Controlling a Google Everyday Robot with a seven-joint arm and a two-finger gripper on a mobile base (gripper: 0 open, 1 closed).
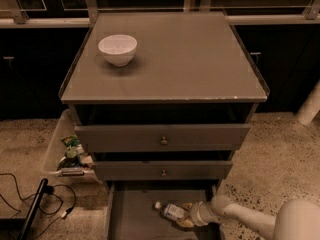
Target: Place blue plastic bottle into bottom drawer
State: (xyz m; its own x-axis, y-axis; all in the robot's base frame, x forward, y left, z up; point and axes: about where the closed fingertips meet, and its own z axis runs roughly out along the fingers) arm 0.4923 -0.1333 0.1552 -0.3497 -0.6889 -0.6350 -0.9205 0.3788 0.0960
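Observation:
The blue plastic bottle (170,211) lies on its side in the open bottom drawer (134,218), white cap pointing left. My gripper (185,215) comes in from the lower right on the white arm (240,217) and is at the bottle's base end, low inside the drawer. The bottle looks to rest on the drawer floor. The two upper drawers with metal knobs (163,141) are pushed nearly shut above it.
A white bowl (118,48) stands on the cabinet top (200,59) at the left. A clear bin (60,151) with packets sits on the floor left of the cabinet. Black cables (30,204) lie on the floor at lower left.

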